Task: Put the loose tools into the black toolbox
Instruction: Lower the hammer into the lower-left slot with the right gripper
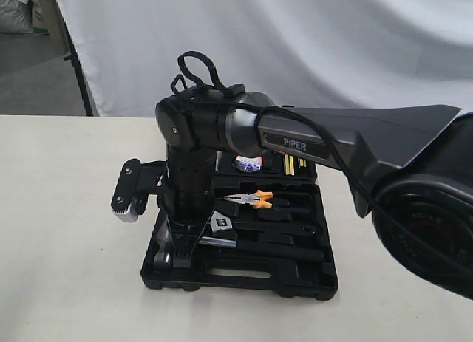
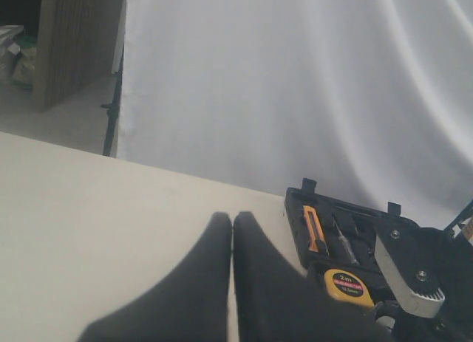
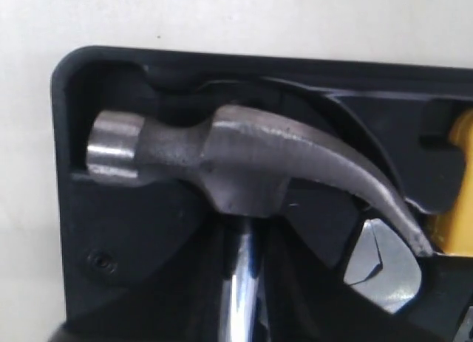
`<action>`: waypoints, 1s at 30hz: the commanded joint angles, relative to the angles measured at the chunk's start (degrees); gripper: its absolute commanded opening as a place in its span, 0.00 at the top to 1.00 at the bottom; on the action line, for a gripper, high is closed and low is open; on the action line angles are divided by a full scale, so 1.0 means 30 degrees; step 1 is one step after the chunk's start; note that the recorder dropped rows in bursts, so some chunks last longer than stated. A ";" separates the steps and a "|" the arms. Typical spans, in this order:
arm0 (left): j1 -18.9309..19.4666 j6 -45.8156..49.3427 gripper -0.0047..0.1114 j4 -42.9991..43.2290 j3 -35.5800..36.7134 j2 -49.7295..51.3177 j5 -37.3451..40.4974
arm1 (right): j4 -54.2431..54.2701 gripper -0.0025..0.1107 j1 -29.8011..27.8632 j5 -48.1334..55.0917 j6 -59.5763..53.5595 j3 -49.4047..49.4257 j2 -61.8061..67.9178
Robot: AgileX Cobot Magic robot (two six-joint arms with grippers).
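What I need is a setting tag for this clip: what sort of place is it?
Likely a staged robot-recording setup, not a working shop: a white cloth backdrop hangs behind a pale table, with a black toolbox set out on it.

white drape [image 1: 295, 46], beige table [image 1: 59, 283], grey floor [image 1: 33, 72]

Toolbox [image 1: 244, 284] lies open on table [image 1: 66, 283], approx ctr, w/ R arm [image 1: 332, 135] stretched over it from the right side. In its near half: hammer [image 3: 244, 161] head sits in near-L corner recess, shaft running R along the front; wrench [image 1: 221, 222] just behind shaft, pliers [image 1: 251, 199] behind wrench. Tape roll [image 1: 248, 163] in far half; tape measure [image 2: 347, 285] in box just past hammer's claw, wrench jaw beside claw tip.
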 commanded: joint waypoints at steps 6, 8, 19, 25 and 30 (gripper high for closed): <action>-0.0123 -0.0091 0.95 -0.0044 -0.0051 -0.0061 -0.0169 | -0.0215 0.98 -0.0008 -0.0188 -0.0342 -0.0173 -0.0201; -0.0123 -0.0091 0.95 -0.0044 -0.0051 -0.0061 -0.0169 | -0.0215 0.98 -0.0008 -0.0274 -0.0353 -0.0173 -0.0201; -0.0123 -0.0091 0.95 -0.0044 -0.0051 -0.0061 -0.0169 | -0.0135 0.52 0.0116 -0.0743 -0.0011 -0.0173 -0.0201; -0.0123 -0.0091 0.95 -0.0044 -0.0051 -0.0061 -0.0169 | -0.0193 0.36 0.0190 -0.0486 -0.0161 -0.0173 -0.0430; -0.0123 -0.0091 0.95 -0.0044 -0.0051 -0.0061 -0.0169 | -0.0193 0.44 0.0190 -0.0428 -0.0161 -0.0483 -0.1251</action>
